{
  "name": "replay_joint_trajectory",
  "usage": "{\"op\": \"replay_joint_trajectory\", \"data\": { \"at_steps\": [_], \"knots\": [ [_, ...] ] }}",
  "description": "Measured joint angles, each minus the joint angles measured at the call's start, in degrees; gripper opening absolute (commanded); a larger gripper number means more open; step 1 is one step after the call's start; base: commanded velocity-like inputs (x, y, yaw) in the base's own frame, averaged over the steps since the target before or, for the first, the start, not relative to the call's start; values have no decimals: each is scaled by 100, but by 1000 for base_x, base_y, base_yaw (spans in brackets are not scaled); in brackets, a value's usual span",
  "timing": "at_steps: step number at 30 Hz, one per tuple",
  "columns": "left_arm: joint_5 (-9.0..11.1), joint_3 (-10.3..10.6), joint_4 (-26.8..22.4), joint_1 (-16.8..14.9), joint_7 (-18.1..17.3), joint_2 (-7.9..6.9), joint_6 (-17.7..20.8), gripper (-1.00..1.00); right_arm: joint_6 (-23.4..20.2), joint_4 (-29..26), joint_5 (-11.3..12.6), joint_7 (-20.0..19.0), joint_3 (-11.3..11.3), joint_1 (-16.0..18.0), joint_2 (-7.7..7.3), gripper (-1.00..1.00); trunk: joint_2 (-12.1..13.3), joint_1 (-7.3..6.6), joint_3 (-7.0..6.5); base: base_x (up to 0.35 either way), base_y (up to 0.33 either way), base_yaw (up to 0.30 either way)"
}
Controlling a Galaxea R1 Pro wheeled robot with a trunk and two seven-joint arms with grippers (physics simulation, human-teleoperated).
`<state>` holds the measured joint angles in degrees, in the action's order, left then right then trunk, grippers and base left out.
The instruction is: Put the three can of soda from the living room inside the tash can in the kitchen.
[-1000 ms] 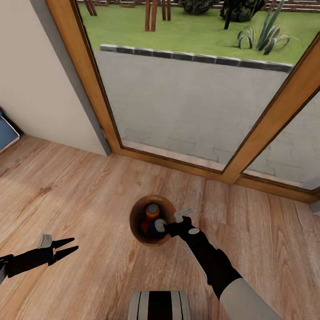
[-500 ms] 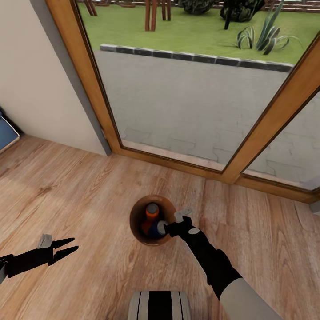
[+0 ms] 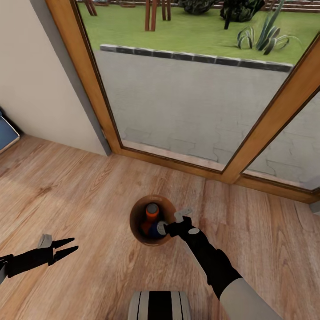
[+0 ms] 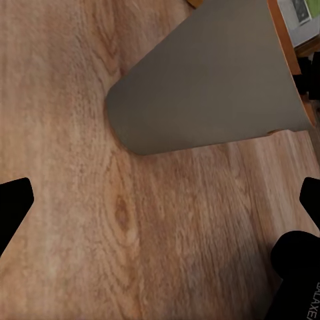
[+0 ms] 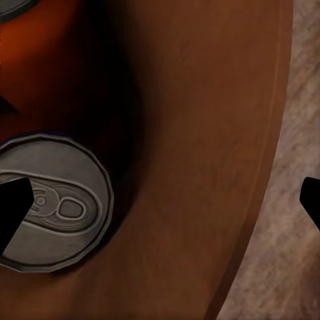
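Note:
The tash can (image 3: 137,222) stands upright on the wood floor, brown inside. An orange can of soda (image 3: 151,213) and a dark blue one (image 3: 156,230) sit in it. My right gripper (image 3: 169,227) is at the bin's rim beside the blue can. In the right wrist view the gripper (image 5: 160,203) is open, one finger over the blue can's silvery top (image 5: 59,203) and the other outside the brown wall (image 5: 200,133). My left gripper (image 3: 74,245) hangs open low at the left, pointing at the bin's grey outside (image 4: 207,80).
Wood-framed glass doors (image 3: 249,146) rise just beyond the bin, with paving and lawn outside. A pale wall (image 3: 31,89) closes the left side, with a blue cushion edge (image 3: 6,133) by it. Plank floor (image 3: 80,186) lies open around the bin.
The dark blue can has sunk a little lower into the bin, off my right gripper's fingers. Both arms have stayed where they were.

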<state>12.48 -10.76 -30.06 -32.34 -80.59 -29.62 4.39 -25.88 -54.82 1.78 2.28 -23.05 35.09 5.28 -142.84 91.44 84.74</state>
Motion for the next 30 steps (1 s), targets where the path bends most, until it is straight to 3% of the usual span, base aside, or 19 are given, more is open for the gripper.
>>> {"op": "replay_joint_trajectory", "data": {
  "at_steps": [30],
  "knots": [
    [0,-4,0,0,4,0,0,100,4,1,-2,0,8,0,-1,100,0,0,0,0,0,0]
  ]
}}
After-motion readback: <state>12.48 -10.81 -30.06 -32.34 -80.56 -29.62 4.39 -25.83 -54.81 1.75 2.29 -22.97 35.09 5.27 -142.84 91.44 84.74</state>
